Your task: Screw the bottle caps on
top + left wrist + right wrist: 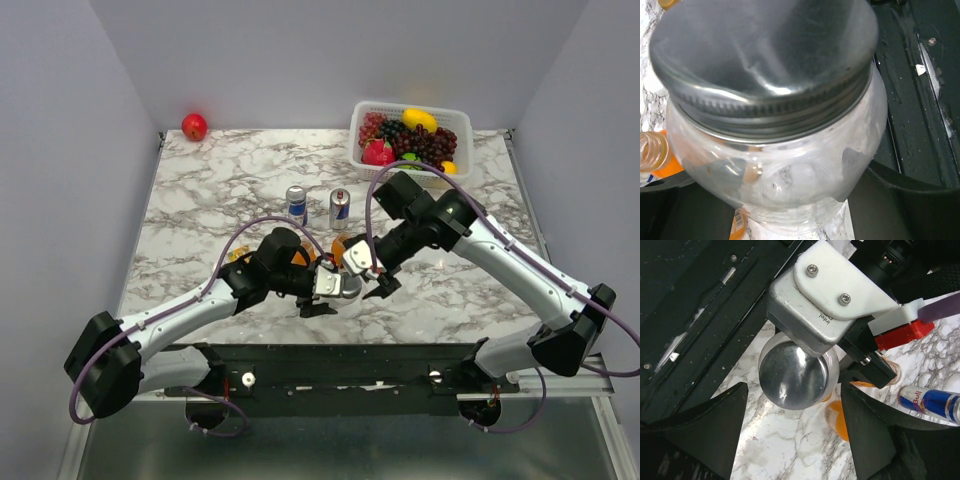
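Clamping the glass jar (790, 190) between its dark fingers, the left gripper (331, 297) steadies it over the marble table (200, 200), the silver-grey lid (792, 377) sitting on the jar's mouth. How far the lid is threaded cannot be told. The right gripper (382, 287) hangs just beside the jar with its jaws spread wide, one finger on each side of the lid and neither touching it. The likeliest trouble is a crooked start: if the fingers close off-centre they could tip the lid and cross its threads, or knock it off altogether. A hard twist might also turn the smooth glass inside the left gripper's hold instead of tightening anything. An uncapped orange bottle (836, 420) stands close behind the jar and could be bumped, with a blue-and-silver drink can (930, 402) further beyond it.
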Controlling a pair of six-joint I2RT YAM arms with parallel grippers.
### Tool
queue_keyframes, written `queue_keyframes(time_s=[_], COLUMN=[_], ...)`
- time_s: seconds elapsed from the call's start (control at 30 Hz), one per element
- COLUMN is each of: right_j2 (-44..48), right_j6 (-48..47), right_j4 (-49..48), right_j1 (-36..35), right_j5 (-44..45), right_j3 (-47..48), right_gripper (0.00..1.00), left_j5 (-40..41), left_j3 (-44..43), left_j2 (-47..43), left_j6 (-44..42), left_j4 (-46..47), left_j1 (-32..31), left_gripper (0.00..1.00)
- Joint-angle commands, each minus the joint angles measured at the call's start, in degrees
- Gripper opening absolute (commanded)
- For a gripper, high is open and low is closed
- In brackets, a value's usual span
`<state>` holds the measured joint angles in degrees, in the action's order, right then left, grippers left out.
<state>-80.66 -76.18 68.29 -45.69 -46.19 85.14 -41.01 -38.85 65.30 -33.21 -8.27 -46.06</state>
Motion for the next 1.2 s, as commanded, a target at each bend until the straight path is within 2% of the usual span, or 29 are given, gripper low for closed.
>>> queue_keyframes(time_s=[0.0, 0.27, 0.37, 0.5, 0.67, 1.03, 1.13, 1.17], right_j2=[-1.8, -1.3, -0.6, 0.9, 1.7, 2.1, 2.7, 3.0], right_j6=[-1.1, 5.0, 11.0, 24.4, 32.8, 35.5, 35.7, 36.5], right_j4=[2.7, -3.5, -8.8, -18.0, -21.5, -22.1, -22.8, -23.5], right_j1=[-0.5, -0.5, -0.5, -0.5, -0.5, -0.5, -0.5, -0.4], right_j5=[-2.2, -1.1, 0.0, 3.2, 5.1, 6.2, 6.9, 7.3], right_j3=[2.0, -0.4, -1.9, -4.1, -6.5, -7.3, -7.6, -8.2], right_gripper=[0.77, 0.58, 0.49, 0.37, 0.31, 0.29, 0.48, 0.59], left_j5=[-2.0, -1.4, -0.6, 1.7, 5.7, 7.4, 7.2, 6.9], left_j3=[-1.7, -1.2, -0.7, 0.6, 2.5, 4.0, 4.2, 4.7], left_j2=[0.6, 0.6, 0.4, -0.3, -1.4, -1.9, -2.8, -3.0], left_j6=[-0.1, 1.8, 4.2, 10.7, 17.8, 21.0, 21.0, 20.8], left_j4=[1.2, 3.1, 4.9, 11.1, 17.4, 19.1, 18.4, 18.1], left_j1=[0.3, 0.4, 0.4, 0.4, 0.4, 0.4, 0.4, 0.5], left_gripper=[0.0, 0.0, 0.0, 0.0, 0.0, 0.0, 0.0, 0.0])
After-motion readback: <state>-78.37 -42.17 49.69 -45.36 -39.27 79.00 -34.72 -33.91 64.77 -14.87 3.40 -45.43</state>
